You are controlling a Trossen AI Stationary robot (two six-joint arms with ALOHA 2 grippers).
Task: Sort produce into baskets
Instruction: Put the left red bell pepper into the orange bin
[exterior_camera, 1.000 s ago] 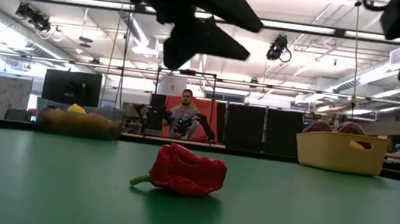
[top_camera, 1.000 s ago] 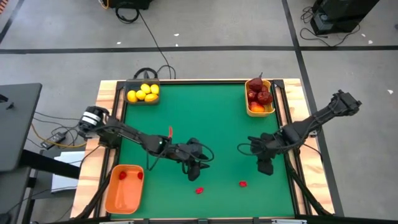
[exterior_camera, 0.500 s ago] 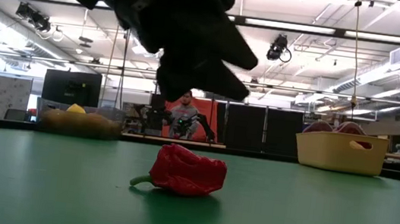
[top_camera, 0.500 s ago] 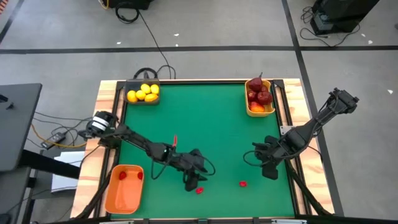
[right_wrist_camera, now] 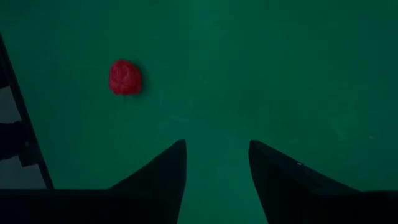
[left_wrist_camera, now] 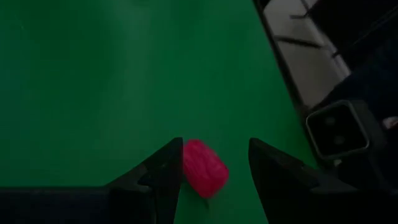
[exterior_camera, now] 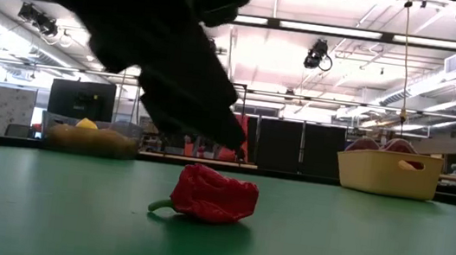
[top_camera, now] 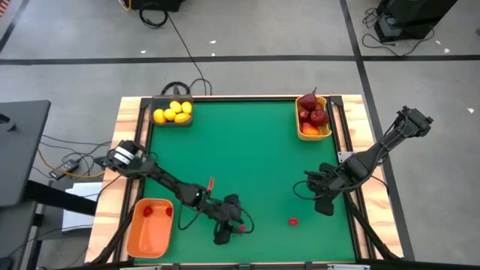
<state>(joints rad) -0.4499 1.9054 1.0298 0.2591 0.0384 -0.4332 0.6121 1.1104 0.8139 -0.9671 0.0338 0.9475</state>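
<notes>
While the right gripper (top_camera: pixel 328 207) waits with fingers apart, the left gripper (left_wrist_camera: pixel 214 180), fingers apart and nearer, is still above a red pepper (left_wrist_camera: pixel 204 168) near the table (top_camera: pixel 255 157) front edge.

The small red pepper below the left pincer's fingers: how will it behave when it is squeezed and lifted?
The red pepper looks small, so probably light. Its wrinkled, lumpy skin may grip better than a smooth fruit. It lies on its side, below the open left pincer, so it might shift or roll as the fingers close.
</notes>
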